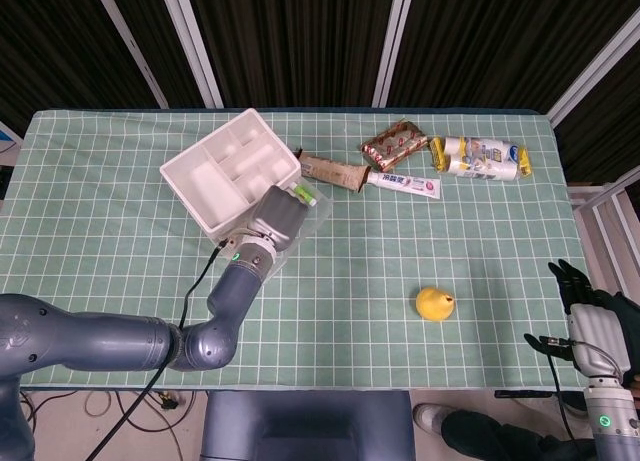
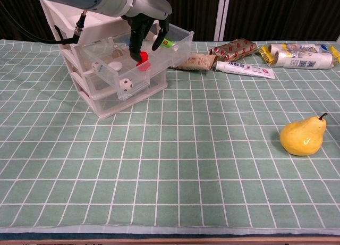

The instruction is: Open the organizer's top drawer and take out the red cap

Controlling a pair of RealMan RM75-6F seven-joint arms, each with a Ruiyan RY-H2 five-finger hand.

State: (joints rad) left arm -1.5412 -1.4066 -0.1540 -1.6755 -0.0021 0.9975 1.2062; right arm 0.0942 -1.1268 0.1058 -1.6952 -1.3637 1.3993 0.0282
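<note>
The white organizer [image 2: 106, 99] stands at the left with its clear top drawer [image 2: 178, 45] pulled out. The red cap [image 2: 144, 59] stands on the drawer floor among small white bits. My left hand [image 2: 147, 22] reaches down into the drawer from above. One dark finger [image 2: 135, 43] comes down onto the cap's left top, another finger [image 2: 159, 35] stays apart to its right. The cap still rests on the drawer floor. In the head view the left hand [image 1: 280, 219] covers the drawer and hides the cap. My right hand [image 1: 592, 319] hangs off the table's near right, holding nothing.
A yellow pear [image 2: 303, 136] lies at the right front. Along the far edge lie a brown bar [image 2: 198, 60], a toothpaste tube [image 2: 244, 69], a snack pack [image 2: 234, 48] and a yellow-white packet [image 2: 300, 55]. A green tube [image 2: 168, 42] sits in the drawer's far corner.
</note>
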